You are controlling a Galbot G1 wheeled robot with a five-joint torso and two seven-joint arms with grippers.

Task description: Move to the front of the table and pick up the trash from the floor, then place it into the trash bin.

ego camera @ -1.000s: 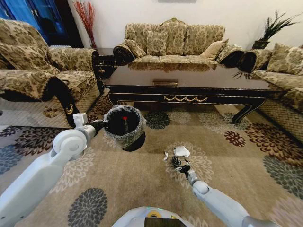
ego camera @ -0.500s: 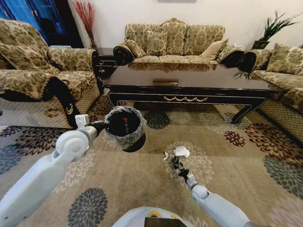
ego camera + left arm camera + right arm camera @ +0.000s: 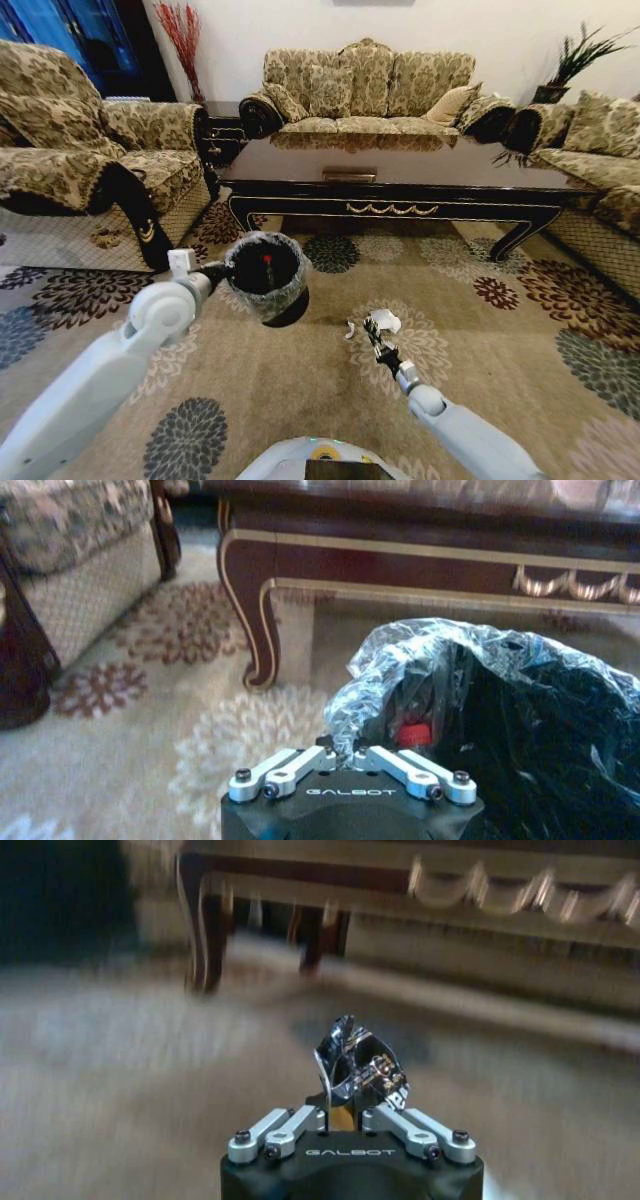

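I've got the left gripper (image 3: 350,759) clenched on the bin (image 3: 267,275) rim w/ liner, bin lifted off the carpet (image 3: 480,360) at 11 o'clock. Right gripper (image 3: 345,1099) pinches a shiny wrapper (image 3: 352,1065), just beside the white paper (image 3: 383,321) at 12. Table (image 3: 400,180) beyond.

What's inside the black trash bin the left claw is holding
Inside the trash bin, gripped at its lined rim by the left claw, a red cap shows against the dark interior. The plastic liner and shadow hide whatever lies deeper.
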